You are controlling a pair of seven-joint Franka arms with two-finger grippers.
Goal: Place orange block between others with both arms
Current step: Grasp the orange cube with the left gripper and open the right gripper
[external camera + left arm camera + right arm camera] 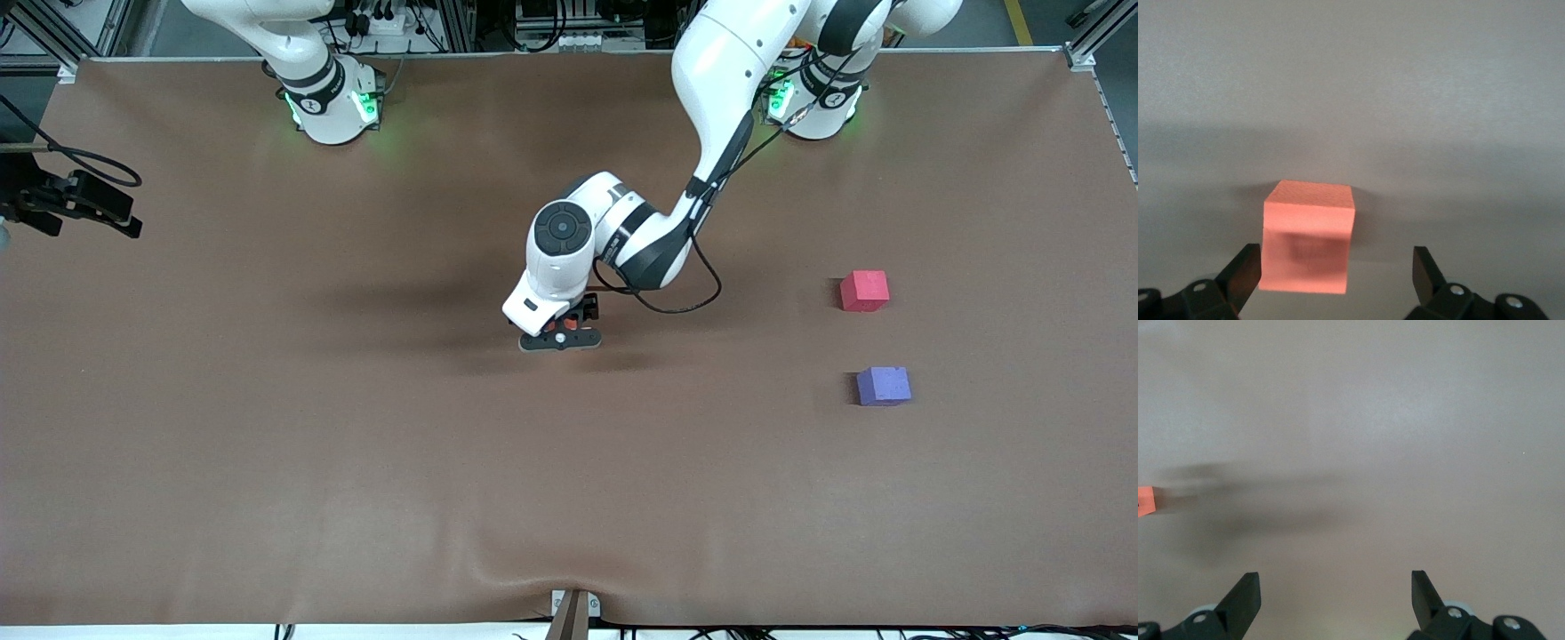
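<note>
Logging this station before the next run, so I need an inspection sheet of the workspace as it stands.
Surface: brown table, slight ripple at the camera-side edge.
Job's things: orange block on the table under the left end effector; red cube and purple cube apart, toward the left arm's end, purple nearer the camera.
Clutter: nothing seen.
Grippers: left end effector open, fingers above the orange block; right end effector open over bare table.
Cables: black cable looping off the left arm.
Surroundings: aluminium frame at table corners.

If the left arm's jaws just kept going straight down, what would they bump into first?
Probably the orange block: it sits below the open jaws of the left gripper, nearer to one of them. Otherwise the table.
</note>
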